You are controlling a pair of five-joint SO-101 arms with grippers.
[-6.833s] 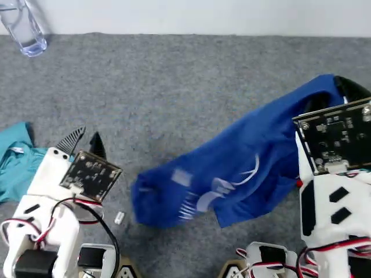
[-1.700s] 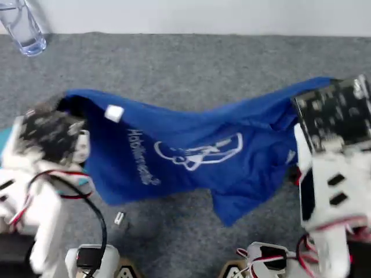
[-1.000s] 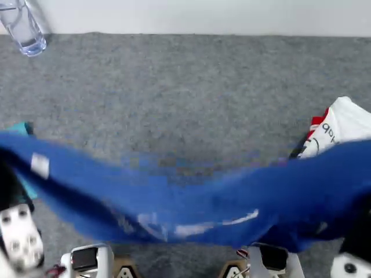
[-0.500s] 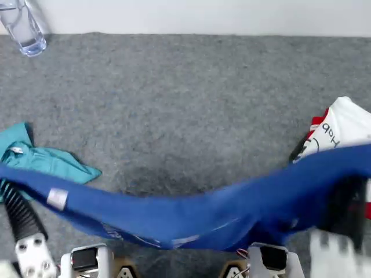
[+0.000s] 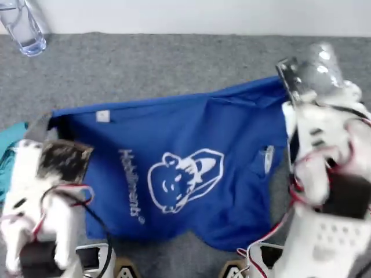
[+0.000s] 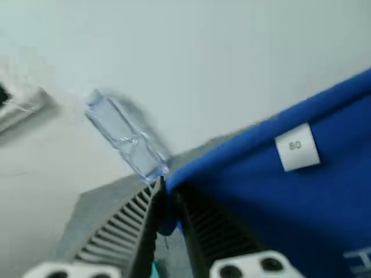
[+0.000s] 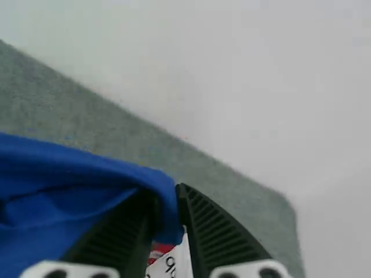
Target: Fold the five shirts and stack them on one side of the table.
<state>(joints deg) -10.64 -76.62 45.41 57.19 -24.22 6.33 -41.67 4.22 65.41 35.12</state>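
Blue shirt point(image 5: 185, 168) – held up in the air, print side up, over the middle of the grey tabletop point(image 5: 174, 63), pulled out between the two arms along its far edge. You have the left gripper point(image 6: 165, 188) closed on the far left corner of the cloth; blue fabric is pinched between its ribbed jaws, and a small white label point(image 6: 295, 147) sits on the shirt just beside that grip. The right gripper point(image 7: 168, 194) is likewise clamped on a bunched fold of blue at the far right corner. From above, the far edge runs fairly taut from one arm to the other, while the near hem looks uneven and sags lower toward the right. The far edge is lifted well off the tabletop; you cannot tell from these views whether the near hem touches it.

Progress, judged from the layout: well along. This shirt is opened out but carries no fold yet, and a stack of folded shirts is on the right side. A teal shirt point(image 5: 7, 145) lies crumpled at the left edge, beside the left arm, unfolded. A white, a red and a dark garment point(image 7: 168, 263) lie under the right gripper – folded and stacked, as far as can be seen. That makes all five garments counted. A clear bottle point(image 5: 23, 29) stands at the far left corner, well apart from the cloth. Remaining: lay this shirt flat, fold it, place it, then do the teal one.
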